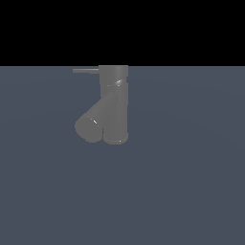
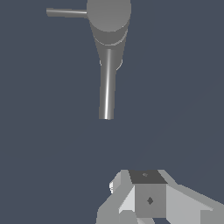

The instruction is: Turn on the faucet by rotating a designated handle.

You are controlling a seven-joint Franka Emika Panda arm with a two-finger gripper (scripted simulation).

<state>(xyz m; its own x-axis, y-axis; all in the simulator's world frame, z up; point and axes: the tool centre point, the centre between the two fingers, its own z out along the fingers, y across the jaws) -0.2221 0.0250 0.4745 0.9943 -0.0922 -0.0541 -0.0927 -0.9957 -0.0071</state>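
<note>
On the flat slate-blue floor stands one faucet, upright, with one thick spout slanting down toward the exterior view's left. One thin handle sticks out level from its top cap, pointing the same way. The pincer sits well apart from the faucet, touching nothing; its opening cannot be told.

faucet: grey, smooth, faint sheen | floor: matt slate-blue
</note>
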